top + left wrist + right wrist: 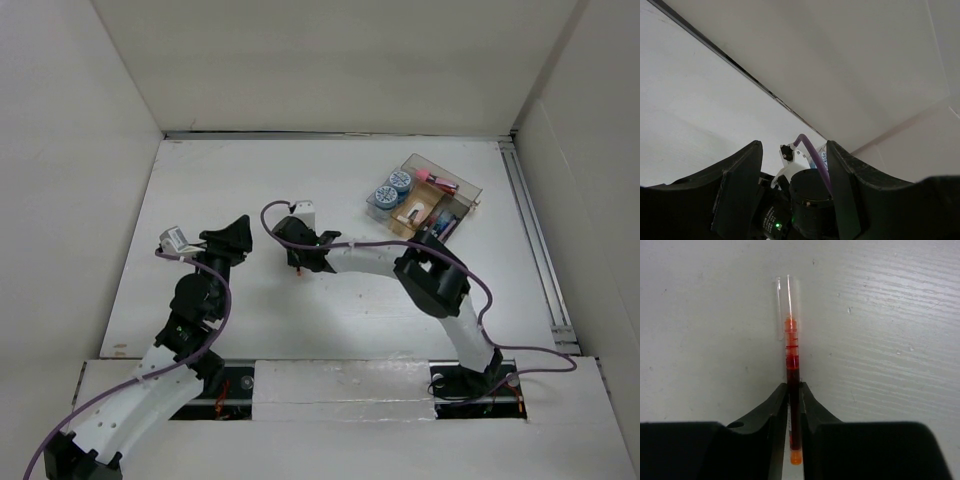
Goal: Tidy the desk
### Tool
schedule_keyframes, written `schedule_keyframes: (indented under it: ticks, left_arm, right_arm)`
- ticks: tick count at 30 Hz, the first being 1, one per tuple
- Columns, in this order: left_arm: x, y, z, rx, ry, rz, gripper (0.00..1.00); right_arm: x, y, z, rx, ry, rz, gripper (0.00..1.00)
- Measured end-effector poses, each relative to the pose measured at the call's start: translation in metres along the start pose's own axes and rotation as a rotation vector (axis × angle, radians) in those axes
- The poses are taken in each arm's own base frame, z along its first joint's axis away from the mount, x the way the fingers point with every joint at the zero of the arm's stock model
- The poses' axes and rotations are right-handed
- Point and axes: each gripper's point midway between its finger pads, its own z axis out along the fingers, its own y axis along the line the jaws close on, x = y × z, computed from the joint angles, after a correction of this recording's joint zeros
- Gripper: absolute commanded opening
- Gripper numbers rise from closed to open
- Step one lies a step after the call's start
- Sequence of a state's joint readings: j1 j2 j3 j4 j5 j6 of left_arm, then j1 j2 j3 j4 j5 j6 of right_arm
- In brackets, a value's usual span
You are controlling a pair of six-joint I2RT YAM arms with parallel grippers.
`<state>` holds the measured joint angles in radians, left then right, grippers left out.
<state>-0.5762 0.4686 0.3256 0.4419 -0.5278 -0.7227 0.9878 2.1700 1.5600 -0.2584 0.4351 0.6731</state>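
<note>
1. Two arms reach over the white surface (200,180); it spans the view btw pale wall panels, w/ a metal rail (533,240) along its right edge.
2. Right fingers (779,401): closed on a slim red pen (792,365); pinched low on the barrel, short orange end poking out behind; approx mid-surface in the top view.
3. Left fingers (740,190): apart, nothing btw them; just left of the right wrist, aimed toward it.
4. Clear tray (462,182): far right corner of the surface, well apart from the pen; holds two blue rolls (399,181), a pink item (432,178) and small bits I can't ID.
5. Can't tell if the pen touches the surface or hangs just off it.
6. Pen handling, my judgement: light, stiff, thin; smooth round barrel, so prob. slippery and apt to swivel in a two-finger pinch.
7. Clear cap at the far end might pull off; hold the barrel, not the cap.
8. Present hold is near the tail, so the long end overhangs; nearer mid-barrel would prob. be steadier.
9. Surface itself: rigid, fixed, nothing to grasp; the pen's likely dest. is a long tray compartment, but that's a guess.
</note>
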Motion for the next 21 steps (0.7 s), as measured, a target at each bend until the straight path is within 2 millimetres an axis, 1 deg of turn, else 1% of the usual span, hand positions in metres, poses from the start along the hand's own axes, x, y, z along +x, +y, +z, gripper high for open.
schedule_keyframes:
  ticks: [2, 7, 9, 10, 11, 12, 13, 14, 16, 19, 21]
  left_arm:
    - [0.0, 0.0, 0.0, -0.001, -0.001, 0.0, 0.5]
    - [0.001, 0.001, 0.001, -0.005, 0.002, 0.003, 0.51]
    - [0.003, 0.002, 0.001, -0.008, 0.007, 0.009, 0.53]
    - [0.006, 0.003, 0.002, -0.008, 0.018, 0.018, 0.54]
    - [0.011, 0.003, 0.004, -0.008, 0.031, 0.027, 0.56]
    - [0.017, 0.004, 0.006, -0.005, 0.054, 0.045, 0.57]
    - [0.025, 0.004, 0.008, -0.002, 0.082, 0.065, 0.58]
    - [0.034, 0.005, 0.011, -0.005, 0.116, 0.089, 0.58]
    - [0.049, 0.002, 0.017, -0.003, 0.179, 0.129, 0.58]
    - [0.071, -0.008, 0.03, 0.012, 0.278, 0.182, 0.59]
    - [0.083, -0.013, 0.033, 0.033, 0.329, 0.204, 0.59]
  right_arm:
    - [0.0, -0.002, 0.001, 0.011, -0.004, 0.001, 0.0]
    - [-0.001, -0.01, -0.001, 0.026, -0.033, 0.038, 0.0]
    - [0.004, -0.024, -0.01, 0.028, -0.025, 0.057, 0.0]
    - [0.005, -0.036, -0.017, 0.031, -0.017, 0.073, 0.0]
    - [0.004, -0.051, -0.024, 0.038, -0.011, 0.1, 0.0]
    - [-0.001, -0.067, -0.03, 0.046, -0.013, 0.134, 0.0]
    - [-0.01, -0.085, -0.036, 0.054, -0.02, 0.182, 0.0]
    - [-0.024, -0.104, -0.042, 0.061, -0.046, 0.239, 0.0]
    - [-0.059, -0.151, -0.056, 0.078, -0.13, 0.379, 0.0]
    - [-0.109, -0.224, -0.089, 0.115, -0.303, 0.578, 0.0]
    - [-0.127, -0.27, -0.112, 0.149, -0.408, 0.695, 0.0]
